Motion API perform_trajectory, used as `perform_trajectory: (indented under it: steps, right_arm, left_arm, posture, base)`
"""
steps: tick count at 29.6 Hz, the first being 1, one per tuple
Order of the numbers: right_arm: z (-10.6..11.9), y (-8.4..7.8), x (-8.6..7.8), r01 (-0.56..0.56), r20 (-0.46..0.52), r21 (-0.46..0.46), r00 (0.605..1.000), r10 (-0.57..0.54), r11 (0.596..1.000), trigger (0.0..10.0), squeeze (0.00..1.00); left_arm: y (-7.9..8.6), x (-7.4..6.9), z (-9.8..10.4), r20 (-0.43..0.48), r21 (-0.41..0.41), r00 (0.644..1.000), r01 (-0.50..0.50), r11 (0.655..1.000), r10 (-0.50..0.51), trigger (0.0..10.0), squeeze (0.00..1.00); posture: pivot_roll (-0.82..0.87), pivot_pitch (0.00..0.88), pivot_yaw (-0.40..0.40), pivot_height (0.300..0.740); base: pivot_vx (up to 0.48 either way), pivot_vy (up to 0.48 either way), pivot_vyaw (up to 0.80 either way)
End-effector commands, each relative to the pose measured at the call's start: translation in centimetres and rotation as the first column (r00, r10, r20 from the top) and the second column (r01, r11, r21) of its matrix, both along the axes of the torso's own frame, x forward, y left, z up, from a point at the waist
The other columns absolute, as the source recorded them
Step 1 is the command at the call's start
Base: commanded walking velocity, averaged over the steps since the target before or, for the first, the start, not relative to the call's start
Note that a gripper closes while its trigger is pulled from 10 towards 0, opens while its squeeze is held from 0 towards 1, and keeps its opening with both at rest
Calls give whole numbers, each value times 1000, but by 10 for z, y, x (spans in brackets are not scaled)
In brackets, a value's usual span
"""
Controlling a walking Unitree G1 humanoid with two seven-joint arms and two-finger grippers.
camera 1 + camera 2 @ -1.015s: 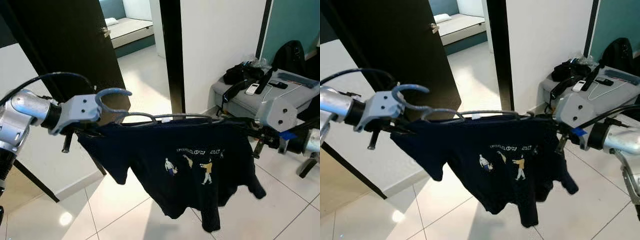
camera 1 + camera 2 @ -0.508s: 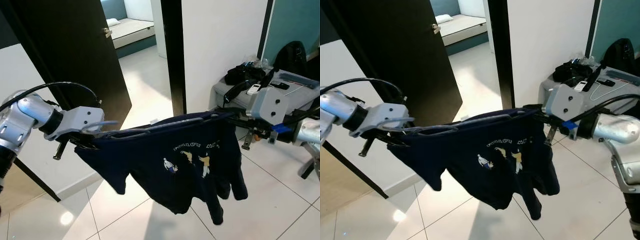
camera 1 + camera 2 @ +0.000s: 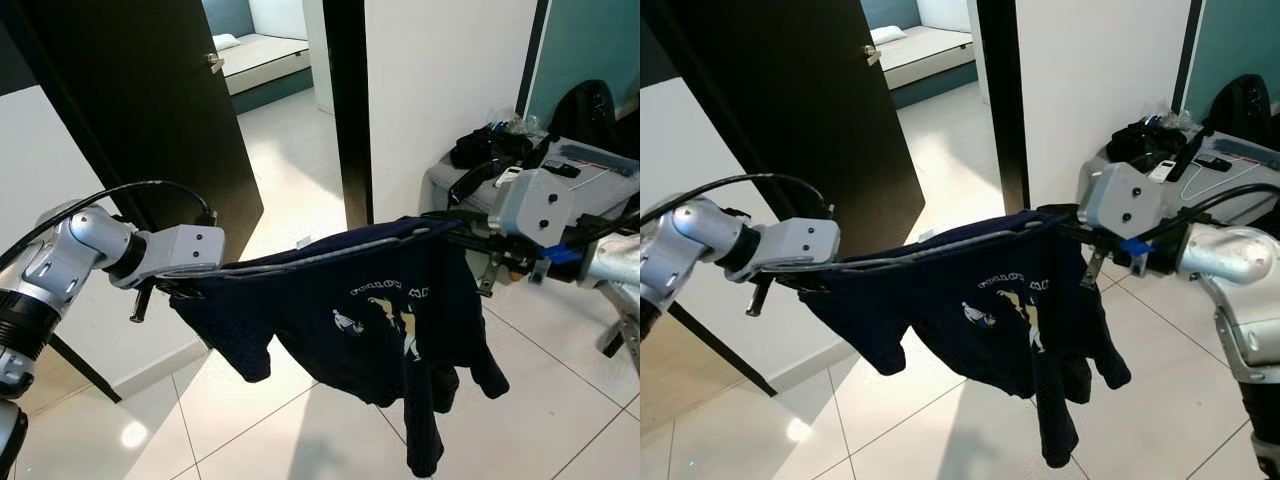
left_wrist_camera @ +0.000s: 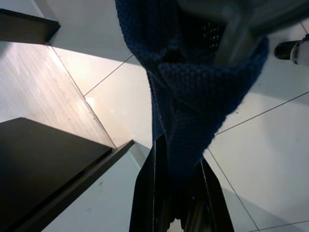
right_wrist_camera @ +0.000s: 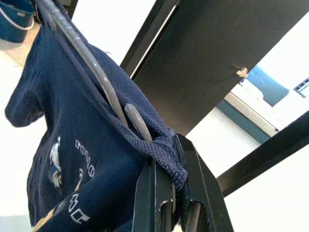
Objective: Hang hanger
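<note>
Navy T-shirt (image 3: 380, 320) on a grey hanger (image 5: 91, 72) hangs stretched between both grippers, in front of the dark door (image 3: 140, 90). Left gripper (image 4: 178, 193) is clamped on the shirt's end nearest the door; right gripper (image 5: 169, 193) is clamped on the far end, apparently catching the hanger tip too. Beyond it stands a grey table (image 3: 480, 205).
</note>
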State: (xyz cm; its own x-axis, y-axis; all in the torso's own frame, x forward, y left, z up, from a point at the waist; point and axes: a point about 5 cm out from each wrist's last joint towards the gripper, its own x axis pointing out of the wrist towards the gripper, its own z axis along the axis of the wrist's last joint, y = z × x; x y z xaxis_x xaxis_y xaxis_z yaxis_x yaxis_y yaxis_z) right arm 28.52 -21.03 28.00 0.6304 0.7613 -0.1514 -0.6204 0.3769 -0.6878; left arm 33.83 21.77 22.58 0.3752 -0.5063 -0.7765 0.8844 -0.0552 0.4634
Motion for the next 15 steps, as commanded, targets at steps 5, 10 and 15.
perform_trajectory:
  steps: [5,10,15]
  right_arm:
    - [12,-4,0,14,69,-54,998,-10,998,10000,0]
    - [12,-1,0,-1,63,-68,998,5,998,10000,0]
    - [11,4,2,-19,64,-64,998,23,998,10000,0]
  left_arm:
    - [38,-5,-12,-45,187,992,-109,976,120,10000,0]
    - [54,-1,-2,30,314,985,-170,934,169,10000,0]
    - [48,3,2,61,343,987,-161,926,149,10000,0]
  posture:
    - [-87,0,165,740]
    - [-87,0,166,740]
    - [-81,0,158,740]
  base:
    - [0,0,0]
    - [0,0,0]
    - [0,0,0]
